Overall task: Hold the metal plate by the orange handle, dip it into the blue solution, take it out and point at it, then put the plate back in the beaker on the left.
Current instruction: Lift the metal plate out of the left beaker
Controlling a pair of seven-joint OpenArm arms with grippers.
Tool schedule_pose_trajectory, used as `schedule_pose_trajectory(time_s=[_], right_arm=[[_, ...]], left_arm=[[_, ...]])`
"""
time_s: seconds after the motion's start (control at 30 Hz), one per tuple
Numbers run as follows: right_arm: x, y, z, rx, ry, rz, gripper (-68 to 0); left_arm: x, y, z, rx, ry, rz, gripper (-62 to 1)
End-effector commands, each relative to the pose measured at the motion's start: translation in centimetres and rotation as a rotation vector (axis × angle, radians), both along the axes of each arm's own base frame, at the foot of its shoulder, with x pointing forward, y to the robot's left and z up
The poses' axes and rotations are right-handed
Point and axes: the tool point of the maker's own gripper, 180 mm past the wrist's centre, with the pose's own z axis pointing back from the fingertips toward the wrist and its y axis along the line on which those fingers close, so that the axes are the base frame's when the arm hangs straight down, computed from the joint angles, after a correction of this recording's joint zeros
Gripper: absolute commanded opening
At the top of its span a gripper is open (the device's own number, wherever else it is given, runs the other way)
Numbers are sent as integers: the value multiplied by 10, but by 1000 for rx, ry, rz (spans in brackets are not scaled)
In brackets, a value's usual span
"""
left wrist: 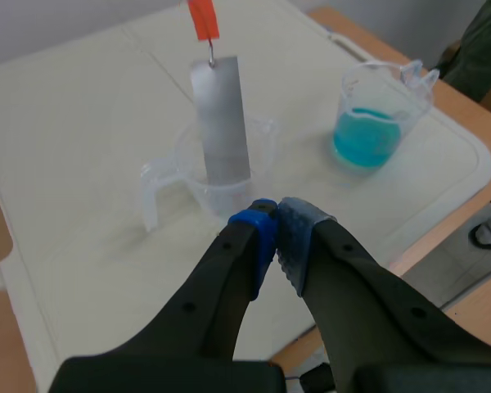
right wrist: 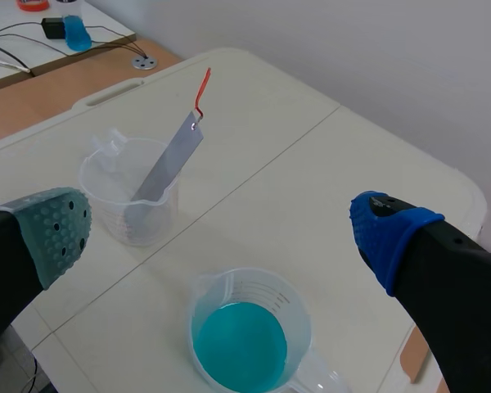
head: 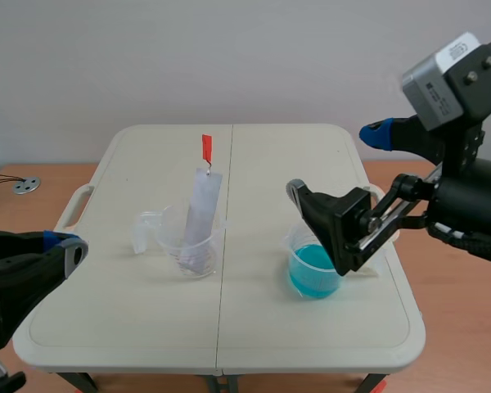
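**Handling.** The metal plate (head: pixel 200 214) is presenting as a thin, stiff, light strip. Its bare faces are judged smooth and likely slippery once wet. The proper hold is the orange handle (head: pixel 206 147), a small tab that appears joined to the plate's upper end by a thin link, so the plate may swing under it. The clear beaker (head: pixel 168 244) looks like light plastic and may tip if the plate drags on its rim.

**Location.** The plate is leaning in the clear beaker at centre-left of the scene view, with the handle rising well above the rim. The blue solution (head: pixel 313 277) is sitting in a second beaker (head: pixel 291 242) at right of centre on the bench (head: pixel 131 327), well apart from the first.

**Claws.**
- **Right claw:** The right claw (head: pixel 335 164) is hanging with its fingers spread wide and holding nothing. It is over the second beaker at the right of the scene. In its wrist view the plate (right wrist: pixel 168 160) is lying ahead of it and off to one side, well apart.
- **Left claw:** The left claw (left wrist: pixel 277 229) is sitting low at the lower left of the scene, its fingertips pressed together on nothing. The clear beaker (left wrist: pixel 188 176) and plate (left wrist: pixel 221 123) are standing just ahead of its tips. The handle (left wrist: pixel 203 18) is standing above and beyond them.
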Motion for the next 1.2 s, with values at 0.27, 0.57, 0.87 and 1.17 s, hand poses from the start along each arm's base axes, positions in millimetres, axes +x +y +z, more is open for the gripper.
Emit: schedule_pose_trajectory(time_s=[0.27, 0.57, 0.87, 1.17], right_arm=[[28, 17, -1, 53, -4, -27, -12], [51, 44, -10, 59, 23, 19, -12], [80, 66, -21, 97, 57, 24, -12], [103, 93, -33, 100, 110, 51, -12]], left_arm=[[-68, 18, -65, 211, 263, -22, -582], [-138, 57, -125, 281, 527, 27, -582], [-188, 92, -163, 335, 698, 80, -582], [-231, 105, -175, 355, 816, 92, -582]])
